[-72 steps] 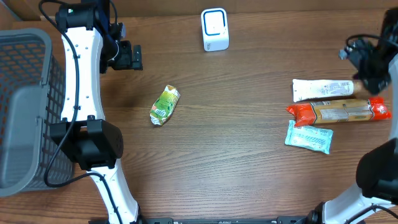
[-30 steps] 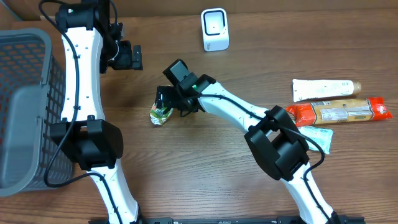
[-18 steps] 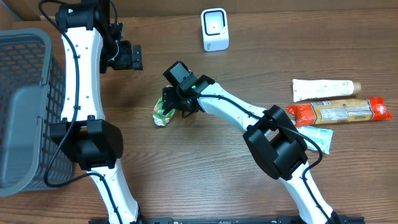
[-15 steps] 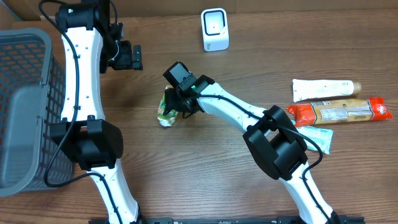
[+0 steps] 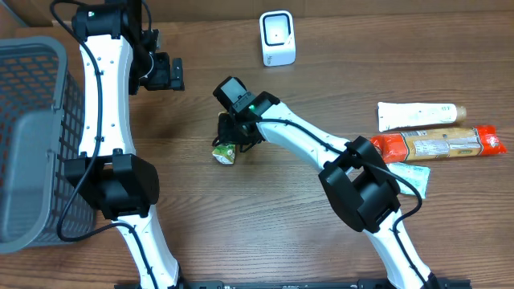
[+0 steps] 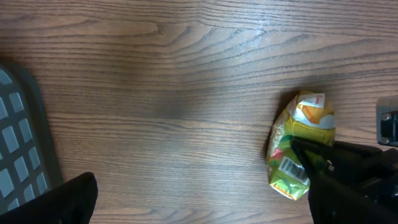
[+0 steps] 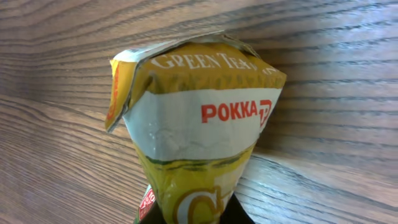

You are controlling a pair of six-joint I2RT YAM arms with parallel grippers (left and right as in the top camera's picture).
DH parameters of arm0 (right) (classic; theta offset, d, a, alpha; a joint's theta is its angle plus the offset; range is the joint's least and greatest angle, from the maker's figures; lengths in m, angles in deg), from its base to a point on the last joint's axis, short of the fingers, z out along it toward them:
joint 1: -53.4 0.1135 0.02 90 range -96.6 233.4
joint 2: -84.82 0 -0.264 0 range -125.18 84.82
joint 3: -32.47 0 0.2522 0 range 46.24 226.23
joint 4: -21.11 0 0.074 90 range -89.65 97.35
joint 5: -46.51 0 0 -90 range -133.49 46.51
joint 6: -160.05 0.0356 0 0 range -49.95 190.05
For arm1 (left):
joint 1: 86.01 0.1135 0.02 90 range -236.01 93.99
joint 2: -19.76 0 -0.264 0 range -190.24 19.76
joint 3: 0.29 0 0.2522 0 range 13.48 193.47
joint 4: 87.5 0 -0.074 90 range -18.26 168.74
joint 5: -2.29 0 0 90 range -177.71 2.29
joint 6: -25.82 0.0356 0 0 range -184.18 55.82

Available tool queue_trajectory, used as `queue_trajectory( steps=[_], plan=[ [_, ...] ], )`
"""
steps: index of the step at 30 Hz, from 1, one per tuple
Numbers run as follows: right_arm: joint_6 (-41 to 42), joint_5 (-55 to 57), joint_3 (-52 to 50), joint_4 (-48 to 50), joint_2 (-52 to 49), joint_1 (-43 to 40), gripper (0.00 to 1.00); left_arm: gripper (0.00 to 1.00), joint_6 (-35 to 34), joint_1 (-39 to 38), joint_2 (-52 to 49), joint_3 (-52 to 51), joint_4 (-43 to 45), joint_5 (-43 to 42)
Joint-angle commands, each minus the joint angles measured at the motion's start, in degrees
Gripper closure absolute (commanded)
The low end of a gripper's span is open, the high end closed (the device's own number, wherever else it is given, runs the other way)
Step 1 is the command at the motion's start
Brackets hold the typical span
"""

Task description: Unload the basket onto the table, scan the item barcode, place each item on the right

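Overhead view: we see a wooden surface with a small white scanner at its far edge. Left of centre, the right pincer is clamped shut on a green and yellow drink pack, which sits low at the surface. The left pincer hangs wide open and empty, farther away and to the left. A grey basket fills the left edge. At the right lie a white tube, an orange packet and a pale blue packet.

Left wrist view: we see the drink pack from above, pinched by dark fingers, its barcode on the near lower end, facing up.

Right wrist view: the pack's crumpled top fills the frame, with brand lettering readable.

We judge the task as early: the pack is gripped, but we cannot tell whether it is off the wood. Carrying it to the scanner and turning the barcode toward it remain.
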Motion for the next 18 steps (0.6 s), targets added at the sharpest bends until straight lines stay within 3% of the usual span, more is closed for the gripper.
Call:
queue_trajectory(
  steps=[1,10,14,18],
  plan=[
    [-3.72,2.03,-2.12,-2.93,-1.77,-2.14,0.96,0.00,1.07,-0.39,-0.48,-0.15,0.04,0.17],
    [-19.47,0.68,0.74,-10.78,1.05,-5.29,0.96,0.00,1.07,-0.39,-0.48,-0.15,0.04,0.17],
    [-33.09,-1.86,2.82,-16.52,1.05,-7.13,0.93,0.01,1.07,-0.39,-0.48,-0.15,0.04,0.17],
    [-49.27,-13.57,4.66,-22.14,1.05,-9.35,0.86,0.00,1.07,-0.39,-0.48,-0.15,0.04,0.17]
  ],
)
